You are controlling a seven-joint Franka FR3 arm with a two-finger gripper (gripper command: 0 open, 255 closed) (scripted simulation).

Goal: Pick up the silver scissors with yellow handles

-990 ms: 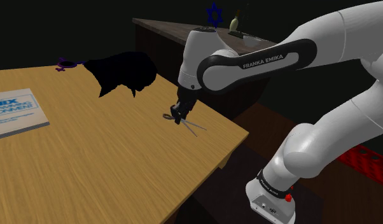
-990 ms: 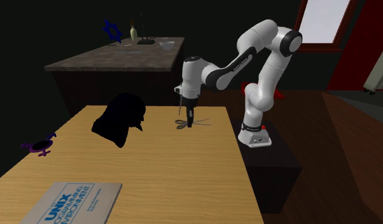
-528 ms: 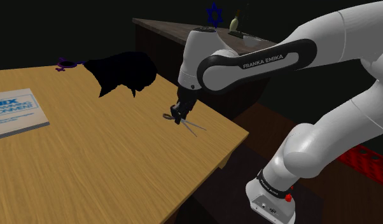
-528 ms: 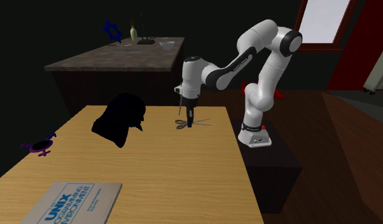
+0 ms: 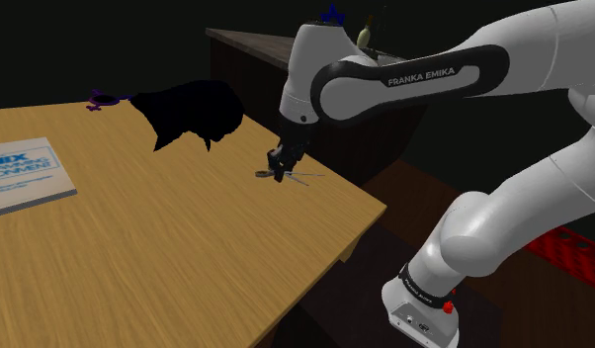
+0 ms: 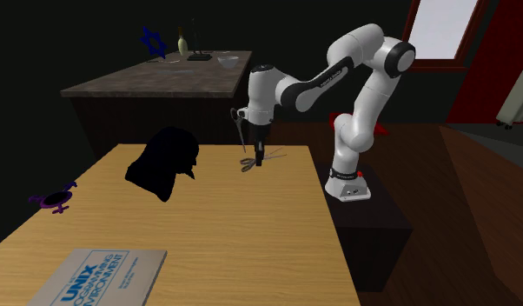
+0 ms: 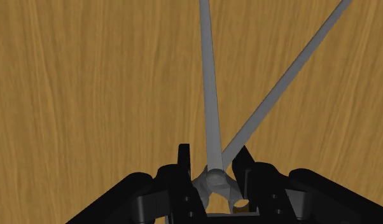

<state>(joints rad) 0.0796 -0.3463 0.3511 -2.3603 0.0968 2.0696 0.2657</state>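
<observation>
My gripper (image 5: 277, 170) is clamped on the grey scissors (image 7: 208, 95) at their pivot, blades spread. Position: near the bench (image 5: 167, 257) edge, with bare wood under the blades.

White arm (image 5: 528, 198), dark joints (image 5: 427, 281), black gripper (image 5: 277, 173).
Its black band (image 5: 424, 79) says FRANKA EMIKA in white; far below the band sits a red button (image 5: 448, 306).
</observation>
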